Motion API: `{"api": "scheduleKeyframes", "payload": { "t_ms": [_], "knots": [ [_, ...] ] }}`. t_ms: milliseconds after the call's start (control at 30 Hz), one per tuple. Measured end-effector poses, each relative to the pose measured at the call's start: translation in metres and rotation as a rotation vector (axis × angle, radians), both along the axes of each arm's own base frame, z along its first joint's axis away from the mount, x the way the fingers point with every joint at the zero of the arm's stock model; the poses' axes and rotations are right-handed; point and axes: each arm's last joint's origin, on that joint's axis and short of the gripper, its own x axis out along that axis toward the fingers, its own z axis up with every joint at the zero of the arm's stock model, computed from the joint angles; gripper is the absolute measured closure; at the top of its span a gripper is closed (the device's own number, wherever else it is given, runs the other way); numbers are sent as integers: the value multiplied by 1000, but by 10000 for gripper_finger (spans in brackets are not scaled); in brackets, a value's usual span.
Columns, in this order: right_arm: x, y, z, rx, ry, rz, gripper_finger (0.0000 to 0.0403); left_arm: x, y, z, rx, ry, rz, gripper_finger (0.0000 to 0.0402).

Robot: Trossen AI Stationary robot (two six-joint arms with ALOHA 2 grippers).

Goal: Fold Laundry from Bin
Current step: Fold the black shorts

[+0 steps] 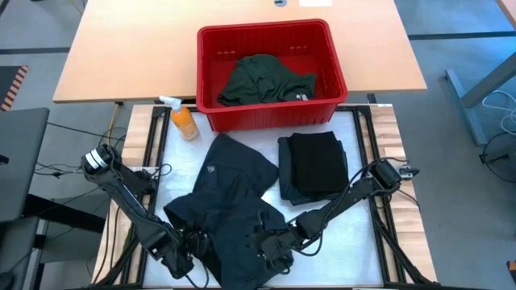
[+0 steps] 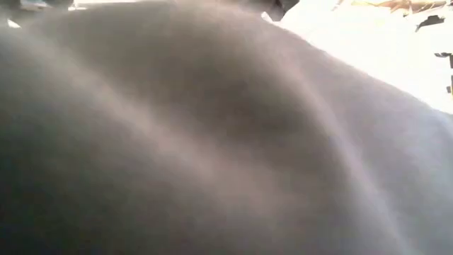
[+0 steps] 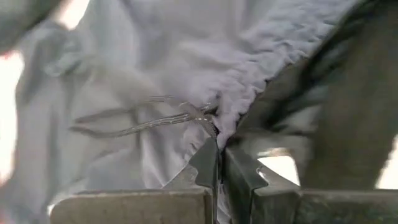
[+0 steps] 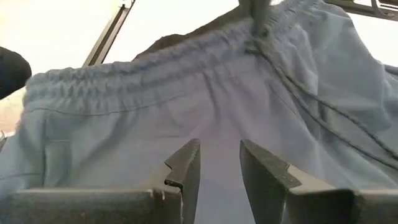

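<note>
A dark garment (image 1: 230,201) with a gathered waistband and a drawstring lies crumpled over the near middle of the table. It also fills the low view (image 2: 212,142). My left gripper (image 1: 187,246) (image 3: 217,146) is at the garment's near left, shut on the waistband. My right gripper (image 1: 270,246) (image 4: 217,152) is at its near right, open over the cloth. The red bin (image 1: 205,72) stands at the far side, and a dark green garment (image 1: 262,80) lies on its floor. My left gripper pinches the gathered waistband edge (image 3: 227,124) between its two fingertips, right beside the drawstring (image 3: 155,118). The fingers slant down at it, and the cloth spreads away from them in soft folds. My right gripper is at the garment's cloth (image 4: 219,134); its two fingers stand a little apart, some way below the waistband (image 4: 124,84). Whether it holds any of the cloth, one layer or several, I cannot tell. The waistband stretches across in front of it toward my left gripper.
A folded black garment (image 1: 314,165) lies on the table's right half, near the bin. An orange spray bottle (image 1: 184,121) stands left of the bin's near corner. The white work surface (image 1: 355,234) shows bare at the near right.
</note>
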Motion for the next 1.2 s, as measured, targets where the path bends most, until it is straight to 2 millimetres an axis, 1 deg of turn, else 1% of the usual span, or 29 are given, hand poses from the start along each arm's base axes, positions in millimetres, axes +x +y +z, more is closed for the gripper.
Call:
{"api": "scheduleKeyframes", "payload": {
  "t_ms": [67,167,267,333,467,567,600,700,833,967,1067,1200],
  "knots": [
    [-2,4,0,0,0,10,265,-1,-8,7,-63,17,-19,401],
    [-6,10,0,1,0,27,265,-6,-24,16,-167,-6,-58,401],
    [-9,15,0,1,1,39,265,-13,-38,15,-250,-30,-62,401],
    [-10,16,1,1,1,42,265,-16,-48,4,-289,-36,-44,401],
    [-9,14,1,2,-1,37,265,-18,-71,-30,-322,-19,-24,401],
    [-5,10,2,-14,-13,38,265,-20,-82,-58,-323,39,12,401],
    [-3,7,2,-23,-20,40,265,-21,-84,-64,-315,48,27,401],
    [8,-9,5,-30,-46,28,265,-23,-88,-70,-317,46,57,401],
    [29,-44,8,86,-46,78,265,-26,-88,-70,-310,42,70,401],
    [40,-75,8,106,-38,89,265,-29,-84,-71,-282,69,84,401],
    [43,-82,8,82,-52,125,265,-31,-80,-72,-260,100,118,401],
    [43,-83,7,4,-49,164,264,-37,-76,-73,-213,131,139,401]
  ]
}}
